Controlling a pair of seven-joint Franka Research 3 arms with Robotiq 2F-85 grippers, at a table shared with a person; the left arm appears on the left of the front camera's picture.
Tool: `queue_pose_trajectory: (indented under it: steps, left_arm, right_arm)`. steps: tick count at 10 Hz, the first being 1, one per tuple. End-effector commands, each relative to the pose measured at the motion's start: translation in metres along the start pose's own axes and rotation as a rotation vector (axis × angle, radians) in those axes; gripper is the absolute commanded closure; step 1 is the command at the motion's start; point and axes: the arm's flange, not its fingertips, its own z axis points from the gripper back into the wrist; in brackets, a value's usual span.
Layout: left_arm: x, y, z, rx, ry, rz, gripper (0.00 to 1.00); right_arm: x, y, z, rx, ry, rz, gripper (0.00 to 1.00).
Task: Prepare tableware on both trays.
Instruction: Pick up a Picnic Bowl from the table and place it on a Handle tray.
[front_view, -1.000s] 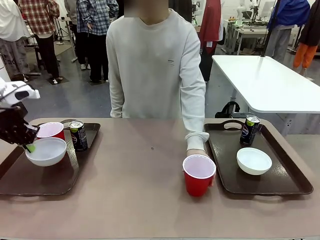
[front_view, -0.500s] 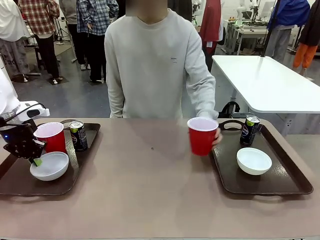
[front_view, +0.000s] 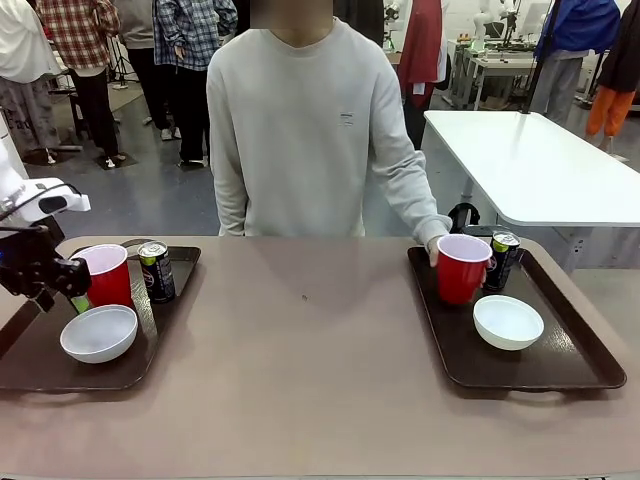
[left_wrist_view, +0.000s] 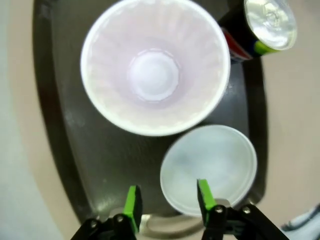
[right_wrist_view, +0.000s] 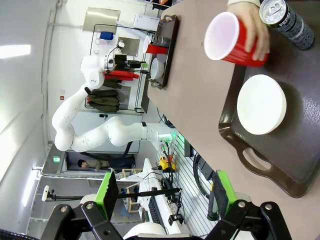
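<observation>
My left tray (front_view: 40, 375) now carries its full set: white bowl (front_view: 98, 333) at the near side, red cup (front_view: 106, 275) behind it and the dark can (front_view: 156, 270) beside the cup, so the step in hand, as I judge it, is getting my left claw (front_view: 62, 285) clear without nudging any of them. To do that well I should lift straight up before swinging away, since the cup stands just beside my fingers and is light enough to tip. In the left wrist view the claw (left_wrist_view: 166, 199) is parted with nothing between its pads, one pad over the bowl's rim, the other over bare tray. Across the desk, the person's hand (front_view: 437, 246) sets the second red cup (front_view: 462, 268) on the right tray (front_view: 560, 372), next to its can (front_view: 500, 261) and bowl (front_view: 508, 321). My right claw (right_wrist_view: 166, 193) hangs wide open and empty, well above that tray.
</observation>
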Motion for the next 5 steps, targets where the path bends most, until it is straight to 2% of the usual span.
queue_pose_trajectory:
  steps: [1, 3, 5]
  left_arm:
    - [-0.048, 0.004, 0.025, -0.093, -0.019, -0.032, 0.36]
    - [-0.062, 0.007, 0.057, -0.154, -0.055, -0.043, 0.16]
    - [-0.082, 0.009, 0.085, -0.153, -0.069, -0.031, 0.0]
  right_arm:
    - [-0.002, 0.002, -0.002, 0.009, -0.005, -0.006, 0.0]
    - [-0.002, 0.002, -0.002, 0.009, -0.005, -0.006, 0.0]
    - [-0.002, 0.002, -0.002, 0.009, -0.005, -0.006, 0.0]
